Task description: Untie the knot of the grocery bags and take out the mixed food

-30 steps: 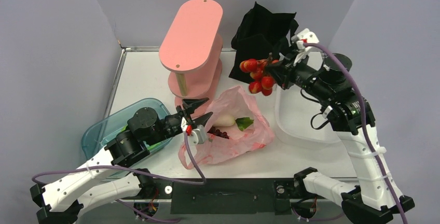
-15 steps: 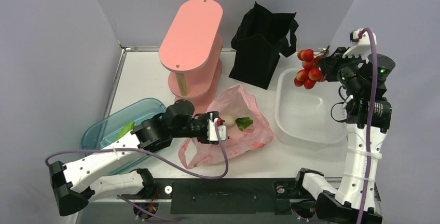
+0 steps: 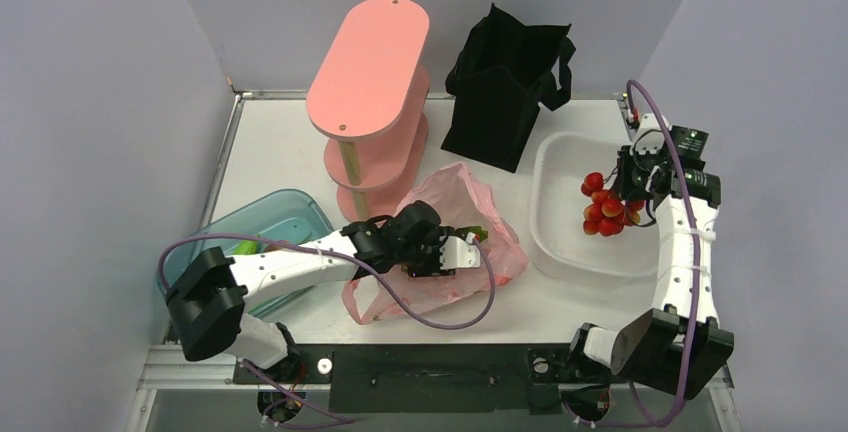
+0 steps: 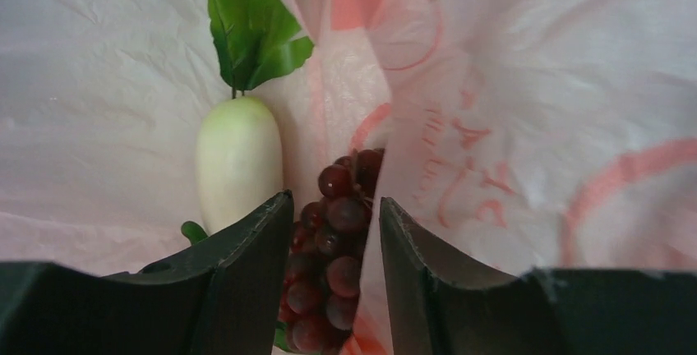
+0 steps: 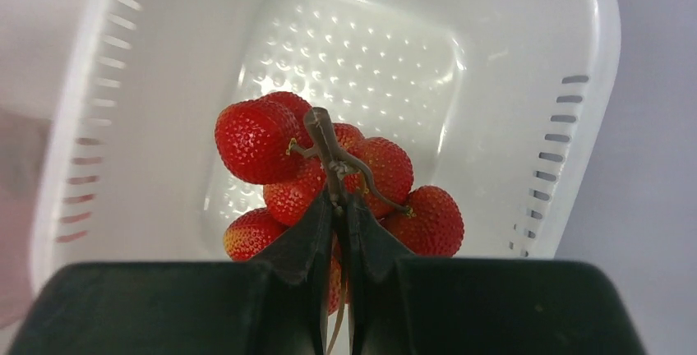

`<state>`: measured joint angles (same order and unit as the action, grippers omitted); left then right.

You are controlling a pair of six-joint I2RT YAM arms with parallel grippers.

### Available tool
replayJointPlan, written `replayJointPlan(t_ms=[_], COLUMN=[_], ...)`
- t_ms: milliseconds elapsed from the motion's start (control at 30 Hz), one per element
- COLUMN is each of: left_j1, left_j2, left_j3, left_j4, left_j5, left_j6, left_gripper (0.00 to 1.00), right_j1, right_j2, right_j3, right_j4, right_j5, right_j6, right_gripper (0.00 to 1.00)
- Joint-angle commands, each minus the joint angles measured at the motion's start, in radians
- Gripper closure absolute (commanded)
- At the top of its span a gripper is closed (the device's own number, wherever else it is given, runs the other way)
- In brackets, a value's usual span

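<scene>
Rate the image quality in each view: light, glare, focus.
Top external: even, soft light, everything sharp. Left wrist: white vegetable and grape bunch crisp, pink bag washed out at upper left, fingers dark and soft. Right wrist: red fruit cluster sharp, white basket bright without hard glare.

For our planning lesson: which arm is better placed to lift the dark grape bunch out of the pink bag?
Left. The left pincer is inside the pink bag, jaws open either side of the grape bunch. The right pincer is shut on the red fruit cluster's stem, over the white basket.
</scene>
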<state>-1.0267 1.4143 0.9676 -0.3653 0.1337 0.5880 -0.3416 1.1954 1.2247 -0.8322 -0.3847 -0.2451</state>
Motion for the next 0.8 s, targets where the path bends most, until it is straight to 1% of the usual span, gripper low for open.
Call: replayJointPlan(t_ms=[0,67,133,167,200,233,267,333,400,500,767], left_j1=[0.002,0.003,0.008,0.014,0.019,0.033,0.041,0.064,0.079,0.086,0.110], left_j2=[0.060,0.090,0.118,0.127,0.143,0.151,0.165,0.189,0.212,0.242,0.353], left_j3=[0.014,0.016,0.030,0.040,0.045,0.054,0.059,0.089,0.103,0.105,0.128], left_j4=[0.163,0.197,0.211,0.219,0.223,0.238,0.245,0.238,0.225,0.210,0.179], left_j5=[-0.135,-0.175,-0.200,-0.210,-0.213,-0.216,-0.217,-0.203,-0.186,-0.162,-0.115], left_j6=[0.035,0.044,0.053,0.061,0.065,0.074,0.078,0.098,0.128,0.174,0.179], left_gripper=[0.57,0.51,0.48,0.48,0.47,0.46,0.45,0.44,0.43,0.42,0.41], right_j1=[-0.008,-0.007,-0.007,-0.007,-0.007,-0.007,-0.007,-0.008,-0.007,-0.006,0.000], right_j2=[0.045,0.062,0.084,0.103,0.114,0.132,0.139,0.143,0.127,0.116,0.091], right_j3=[-0.022,-0.036,-0.040,-0.036,-0.031,-0.021,-0.016,-0.008,-0.005,0.007,0.053], right_j4=[0.044,0.044,0.044,0.041,0.037,0.027,0.023,0.014,0.011,0.008,-0.019], right_j5=[0.100,0.101,0.103,0.108,0.118,0.124,0.131,0.120,0.090,0.048,-0.044], right_j6=[-0.103,-0.117,-0.116,-0.112,-0.103,-0.096,-0.085,-0.075,-0.066,-0.045,0.000], right_gripper=[1.00,1.00,0.99,0.85,0.67,0.60,0.49,0.38,0.35,0.34,0.33])
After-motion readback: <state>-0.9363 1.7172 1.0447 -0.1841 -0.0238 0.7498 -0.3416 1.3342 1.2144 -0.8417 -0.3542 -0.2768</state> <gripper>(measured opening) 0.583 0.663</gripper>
